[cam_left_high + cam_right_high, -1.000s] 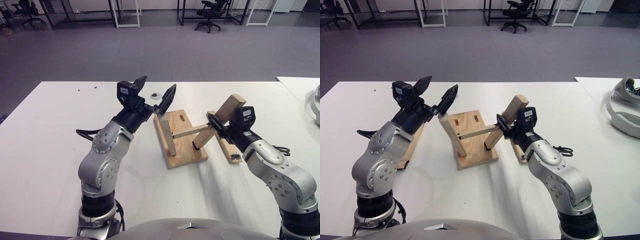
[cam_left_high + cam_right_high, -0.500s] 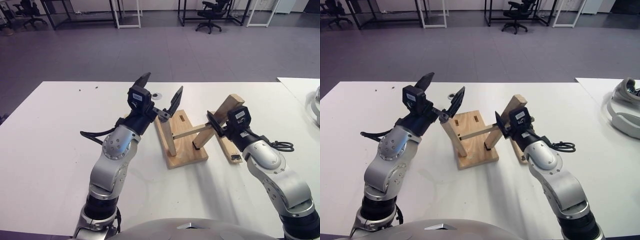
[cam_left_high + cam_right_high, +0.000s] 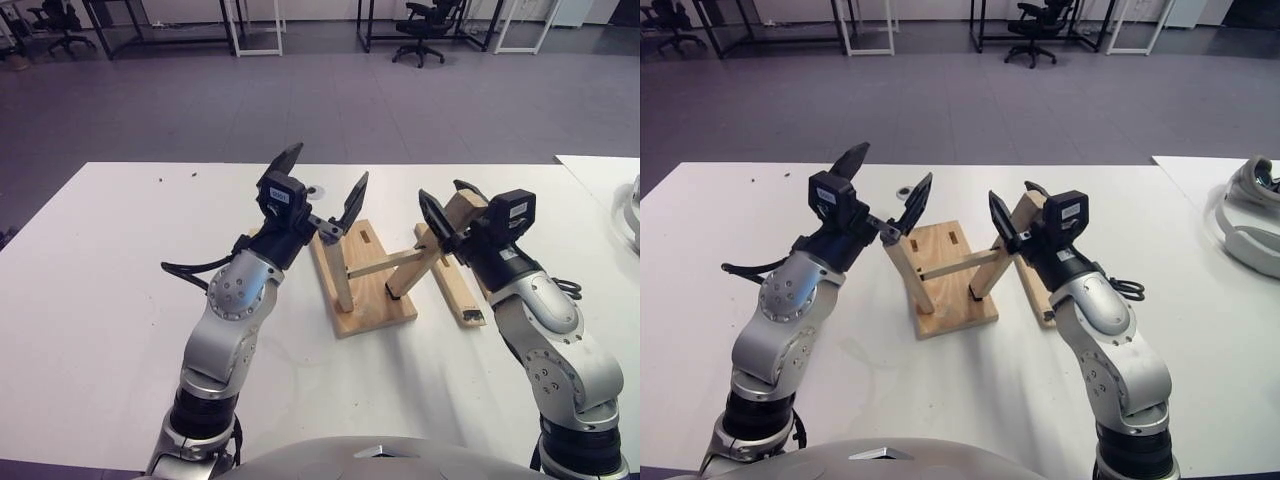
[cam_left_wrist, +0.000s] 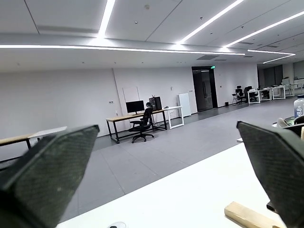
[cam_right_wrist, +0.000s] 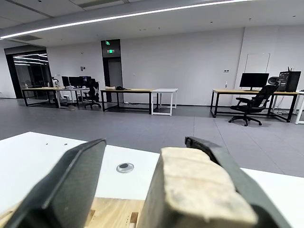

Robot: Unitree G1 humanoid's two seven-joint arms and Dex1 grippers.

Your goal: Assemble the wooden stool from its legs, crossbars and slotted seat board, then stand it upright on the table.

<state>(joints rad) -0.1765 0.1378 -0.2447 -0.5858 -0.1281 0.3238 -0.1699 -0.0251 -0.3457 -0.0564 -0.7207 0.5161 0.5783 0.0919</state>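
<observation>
While right claw [image 3: 442,192] gapes | leg end [image 5: 194,185] sits between its fingers [image 5: 61,185]

Little text legible; sticker [image 3: 277,197] on left tool [image 3: 326,170] barely readable.

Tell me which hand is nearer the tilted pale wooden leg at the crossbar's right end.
Right. The right hand straddles that leg's top; the left hand hovers over the other leg.
</observation>
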